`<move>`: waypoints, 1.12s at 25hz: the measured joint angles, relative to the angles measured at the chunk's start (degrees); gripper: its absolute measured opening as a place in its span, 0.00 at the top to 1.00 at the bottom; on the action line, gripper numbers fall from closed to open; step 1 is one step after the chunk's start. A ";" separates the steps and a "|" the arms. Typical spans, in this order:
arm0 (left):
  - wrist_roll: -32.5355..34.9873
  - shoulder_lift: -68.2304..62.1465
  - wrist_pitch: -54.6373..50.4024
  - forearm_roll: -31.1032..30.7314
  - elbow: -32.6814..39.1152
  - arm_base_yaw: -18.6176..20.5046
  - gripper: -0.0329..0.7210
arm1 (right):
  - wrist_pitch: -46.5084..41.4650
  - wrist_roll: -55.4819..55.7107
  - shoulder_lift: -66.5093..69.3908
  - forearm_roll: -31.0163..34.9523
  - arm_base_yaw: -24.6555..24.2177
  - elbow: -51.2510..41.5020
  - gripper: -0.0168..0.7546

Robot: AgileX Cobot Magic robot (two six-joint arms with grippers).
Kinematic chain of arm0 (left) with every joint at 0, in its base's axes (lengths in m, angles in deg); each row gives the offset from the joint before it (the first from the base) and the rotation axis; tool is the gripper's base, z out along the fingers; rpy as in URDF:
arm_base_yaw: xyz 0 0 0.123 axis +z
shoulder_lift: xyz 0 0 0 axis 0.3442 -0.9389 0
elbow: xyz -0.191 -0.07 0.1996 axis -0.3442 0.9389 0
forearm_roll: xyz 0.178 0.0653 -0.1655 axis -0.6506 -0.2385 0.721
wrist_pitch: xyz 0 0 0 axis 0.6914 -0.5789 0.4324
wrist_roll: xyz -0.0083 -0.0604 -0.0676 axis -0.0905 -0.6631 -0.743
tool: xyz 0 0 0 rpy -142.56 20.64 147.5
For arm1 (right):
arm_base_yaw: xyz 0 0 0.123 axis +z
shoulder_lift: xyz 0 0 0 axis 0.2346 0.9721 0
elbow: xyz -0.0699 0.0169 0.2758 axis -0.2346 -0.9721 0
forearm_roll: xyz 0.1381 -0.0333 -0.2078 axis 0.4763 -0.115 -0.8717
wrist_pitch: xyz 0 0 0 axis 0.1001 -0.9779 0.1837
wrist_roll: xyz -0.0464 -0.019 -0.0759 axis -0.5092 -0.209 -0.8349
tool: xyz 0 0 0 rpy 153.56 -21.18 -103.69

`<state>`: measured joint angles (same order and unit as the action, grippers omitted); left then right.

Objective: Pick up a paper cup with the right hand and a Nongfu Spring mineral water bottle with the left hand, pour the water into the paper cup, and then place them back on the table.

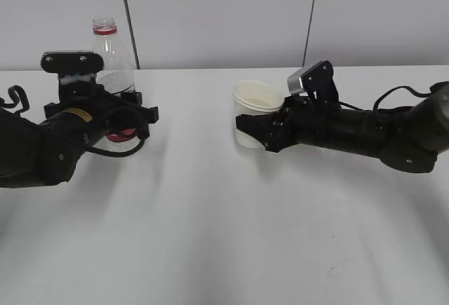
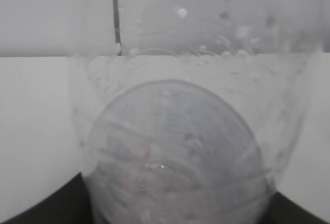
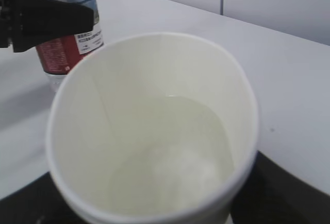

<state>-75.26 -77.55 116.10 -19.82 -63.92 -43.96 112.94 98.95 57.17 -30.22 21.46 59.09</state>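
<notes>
White counter (image 1: 224, 235), plain, with a small dark scuff (image 1: 342, 268) near the front right. Bottle (image 1: 112, 63): clear plastic, capless, red neck ring, red-and-white label; upright, standing at the left rear of the counter, its lower body clasped between the fingers of the left hand (image 1: 126, 119); neck and shoulder rise above the fingers. The left wrist view is filled by the bottle's clear wall (image 2: 175, 147), wet with droplets, pressed close between dark finger edges at the lower corners. Left arm: black, yellow label (image 1: 78, 114) on the forearm. Cup (image 1: 255, 112): white paper, rolled rim, tilted slightly, mouth leaning toward the right arm; gripped around its side by the fingers of the right hand (image 1: 263, 131); whether its base touches the counter cannot be told. Right arm: black, grey-silver box (image 1: 306, 77) just behind the cup's rim. In the right wrist view the cup (image 3: 154, 131) sits directly between the fingers, cream interior, holding a shallow pool of water (image 3: 175, 157); the bottle's label (image 3: 67, 44) shows beyond the rim at upper left. Bottle and cup stand well apart.
</notes>
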 joint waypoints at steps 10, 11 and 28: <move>0.00 0.00 0.00 0.00 0.00 0.00 0.48 | -2.93 -0.76 0.00 2.69 -3.11 0.00 0.35; 0.00 0.00 0.00 0.00 0.00 0.00 0.48 | -2.93 -1.10 0.09 3.25 -3.11 0.00 0.35; 0.00 0.00 0.00 -0.30 0.00 0.00 0.48 | -2.38 -9.07 5.59 16.41 -3.11 0.00 0.35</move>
<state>-75.26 -77.55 116.10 -20.12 -63.92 -43.96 110.56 89.88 62.76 -13.80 18.35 59.09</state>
